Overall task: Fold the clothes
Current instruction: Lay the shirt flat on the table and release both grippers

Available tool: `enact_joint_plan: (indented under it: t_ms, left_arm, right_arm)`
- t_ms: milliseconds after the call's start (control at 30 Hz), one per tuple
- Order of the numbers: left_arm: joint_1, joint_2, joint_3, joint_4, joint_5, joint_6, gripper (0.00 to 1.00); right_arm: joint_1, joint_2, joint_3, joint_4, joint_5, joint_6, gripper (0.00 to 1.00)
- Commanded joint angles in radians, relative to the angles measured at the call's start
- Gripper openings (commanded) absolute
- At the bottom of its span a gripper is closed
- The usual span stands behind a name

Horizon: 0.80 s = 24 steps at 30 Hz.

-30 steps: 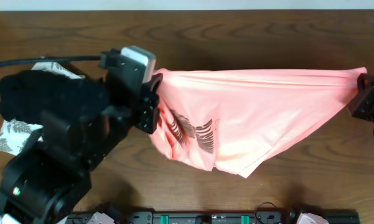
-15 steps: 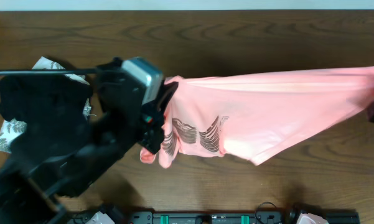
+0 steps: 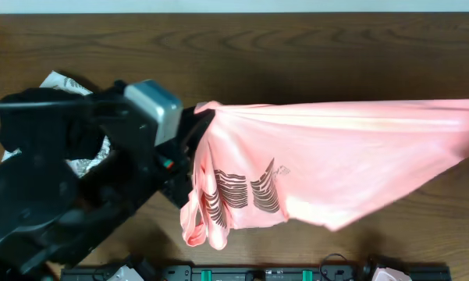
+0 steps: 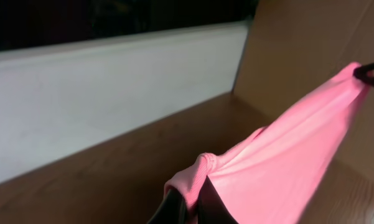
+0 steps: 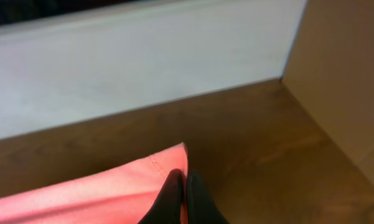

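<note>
The pink T-shirt (image 3: 335,156) hangs stretched in the air over the table (image 3: 296,55), running from the middle out past the right edge, its bronze lettering (image 3: 242,191) drooping near the left end. The left gripper (image 4: 190,208) pinches a bunched corner tight; the right gripper (image 5: 182,186) is pressed together on the opposite edge. A black garment (image 3: 31,125) lies at far left

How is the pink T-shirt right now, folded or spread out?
Spread out, not folded. The pink T-shirt is pulled into a long band between the left gripper and the right gripper, each shut on one end.
</note>
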Motion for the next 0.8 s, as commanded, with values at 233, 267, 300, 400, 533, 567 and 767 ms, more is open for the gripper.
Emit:
enact_joint_plan:
  t_ms: [233,267,300,400,533,567,767]
  left_arm:
    - [0.032,0.216,0.003,-0.087,-0.247,-0.008,0.06]
    - [0.051,0.253,0.003,-0.081,-0.247,-0.008,0.06]
    - [0.073,0.291,0.003,-0.075,-0.246,-0.008,0.06]
    - [0.146,0.416,0.003,-0.052,-0.232,-0.009,0.05]
    - [0.221,0.568,0.003,0.019,-0.197,-0.008,0.06]
    - [0.234,0.598,0.003,0.041,-0.197,-0.008,0.04]
    - [0.318,0.793,0.003,0.201,-0.16,-0.008,0.08]
  right_arm:
    - [-0.01,0.227,-0.002,-0.06,0.028,-0.026,0.01]
    - [-0.01,0.257,-0.002,-0.058,0.029,-0.026,0.01]
    - [-0.01,0.287,-0.002,-0.058,0.029,-0.027,0.01]
    - [-0.008,0.385,-0.002,-0.049,0.028,-0.047,0.01]
    - [-0.008,0.499,-0.002,-0.014,0.013,-0.068,0.01]
    - [-0.008,0.528,-0.002,0.003,0.005,-0.071,0.01]
    - [-0.008,0.714,-0.002,0.143,-0.064,-0.071,0.01]
